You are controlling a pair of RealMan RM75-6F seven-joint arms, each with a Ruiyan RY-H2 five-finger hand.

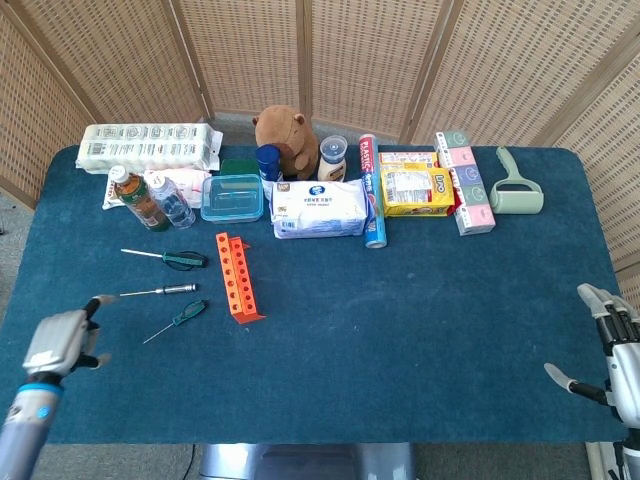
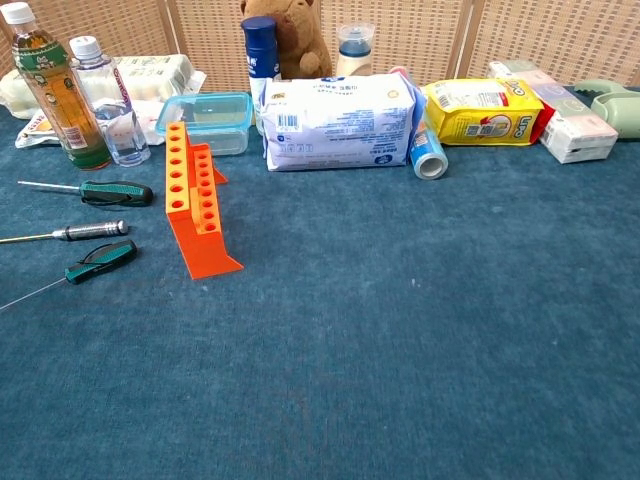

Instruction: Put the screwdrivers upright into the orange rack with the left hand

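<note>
Woven wicker folding screen (image 1: 330,60) behind table (image 1: 400,330); blue cloth covers tabletop; even light.

A blue tabletop (image 1: 420,300) is carrying three screwdrivers (image 1: 166,290) lying flat beside an orange rack (image 1: 237,277); bottles (image 1: 138,197), a clear box (image 1: 232,196), a wipes pack (image 1: 320,209) and snack boxes (image 1: 418,190) are lining its far edge.
</note>
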